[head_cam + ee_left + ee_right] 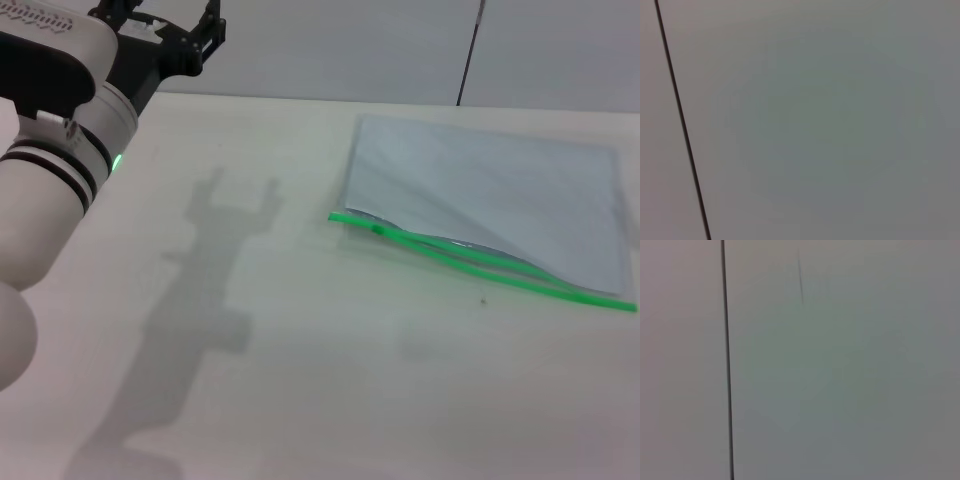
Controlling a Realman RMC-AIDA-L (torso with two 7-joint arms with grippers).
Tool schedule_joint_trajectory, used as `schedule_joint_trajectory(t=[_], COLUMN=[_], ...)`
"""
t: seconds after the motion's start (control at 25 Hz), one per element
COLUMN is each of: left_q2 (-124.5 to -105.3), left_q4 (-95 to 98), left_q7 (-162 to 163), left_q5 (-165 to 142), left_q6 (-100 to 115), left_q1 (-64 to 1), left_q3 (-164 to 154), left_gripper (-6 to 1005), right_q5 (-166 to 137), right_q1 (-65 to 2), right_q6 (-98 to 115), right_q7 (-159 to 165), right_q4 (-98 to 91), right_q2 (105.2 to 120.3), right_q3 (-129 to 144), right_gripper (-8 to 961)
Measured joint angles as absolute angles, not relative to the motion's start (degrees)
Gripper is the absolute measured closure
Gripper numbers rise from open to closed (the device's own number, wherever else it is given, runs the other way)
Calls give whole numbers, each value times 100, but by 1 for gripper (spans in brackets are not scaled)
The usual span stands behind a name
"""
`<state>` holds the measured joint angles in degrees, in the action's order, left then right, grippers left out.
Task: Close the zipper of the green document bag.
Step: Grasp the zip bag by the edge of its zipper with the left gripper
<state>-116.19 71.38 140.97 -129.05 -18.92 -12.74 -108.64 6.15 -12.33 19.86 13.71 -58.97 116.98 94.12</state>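
Pale table (300, 400); we see green document bag (490, 190) at 3 o'clock, zipper (480, 262) gaping. Left gripper (170, 35) at 11 o'clock, fingers spread, holding nothing. No legible writing.

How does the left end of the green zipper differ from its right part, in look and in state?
At its left end the zipper is one joined green line, with the small slider sitting there; its right part splits into two green strips with a gap between them, so it is open. The left end lies straight; the right part's upper strip curves. Both share the same bright green and edge the near side of the document bag.
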Motion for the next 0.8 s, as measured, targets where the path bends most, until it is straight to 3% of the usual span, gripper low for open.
schedule_joint_trajectory(t=[0.8], left_q2=[-11583], left_q4=[7155], left_q7=[14097], left_q5=[-12924], left_q6=[-1186], left_q1=[-1516], left_q3=[-10819], left_gripper=[177], right_q5=[615], right_q1=[-1286], right_q6=[1986], right_q7=[1371], right_q4=[-5892], right_q2=[11698], right_q3=[9403], right_gripper=[123])
